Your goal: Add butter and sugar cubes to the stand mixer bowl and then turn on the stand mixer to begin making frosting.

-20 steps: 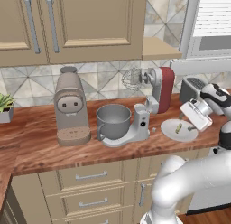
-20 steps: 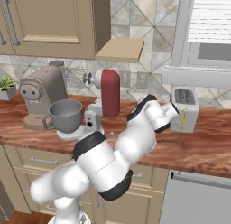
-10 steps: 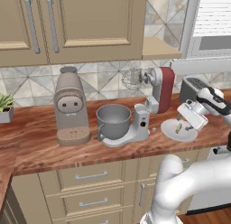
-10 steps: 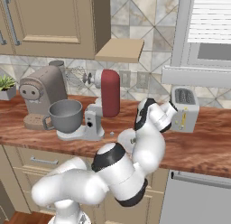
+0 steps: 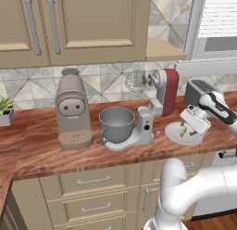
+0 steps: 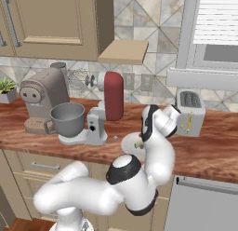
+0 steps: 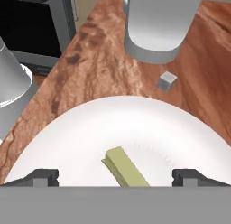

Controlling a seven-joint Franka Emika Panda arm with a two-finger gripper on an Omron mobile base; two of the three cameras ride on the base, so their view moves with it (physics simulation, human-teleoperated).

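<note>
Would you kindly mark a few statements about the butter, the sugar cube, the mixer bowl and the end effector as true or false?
1. The butter stick lies on the white plate. True.
2. The end effector is shut on the butter. False: its fingers stand wide apart on either side of the butter, above the plate.
3. The sugar cube sits in the stand mixer bowl. False: it rests on the wooden counter beside the plate.
4. The stand mixer has its red head tilted up. True.

Base views: behind arm, left and right, looking forward and down; both share counter [image 5: 41,150], stand mixer [image 5: 157,101] and plate [image 5: 173,134]. Hand view: close above plate, facing down.
</note>
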